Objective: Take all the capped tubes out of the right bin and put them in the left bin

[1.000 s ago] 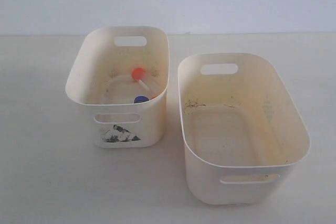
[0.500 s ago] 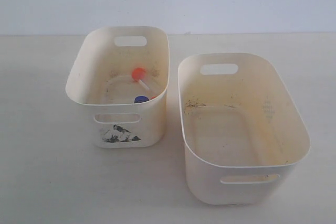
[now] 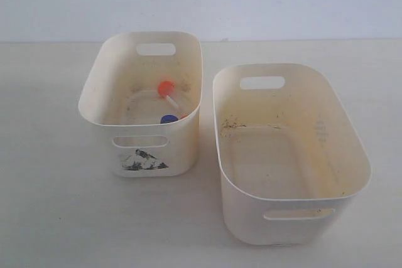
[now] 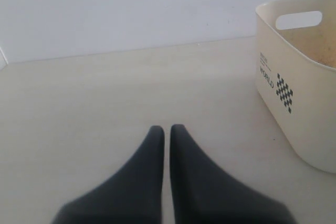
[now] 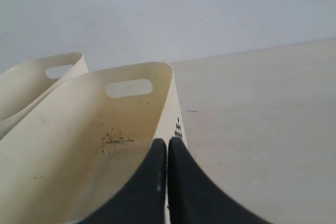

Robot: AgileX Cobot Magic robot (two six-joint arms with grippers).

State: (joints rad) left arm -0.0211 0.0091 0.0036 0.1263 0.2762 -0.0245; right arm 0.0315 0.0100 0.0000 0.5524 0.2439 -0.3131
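The narrow left bin (image 3: 94,101) with the black-and-white sticker holds capped tubes: an orange-red cap (image 3: 166,88) and a dark blue cap (image 3: 168,118) show, and the bin's near wall hides the rest. The wider right bin (image 3: 352,149) holds no tubes that I can see. Neither arm appears in the exterior view. My left gripper (image 4: 167,129) is shut and empty over bare table, with the left bin (image 4: 294,87) off to one side. My right gripper (image 5: 167,142) is shut and empty, its tips in line with the right bin's rim (image 5: 167,77).
Both bins stand side by side on a pale tabletop (image 3: 56,218) with a light wall behind. Dark specks mark the right bin's inner wall (image 3: 231,123). Bare table surrounds the bins on all sides.
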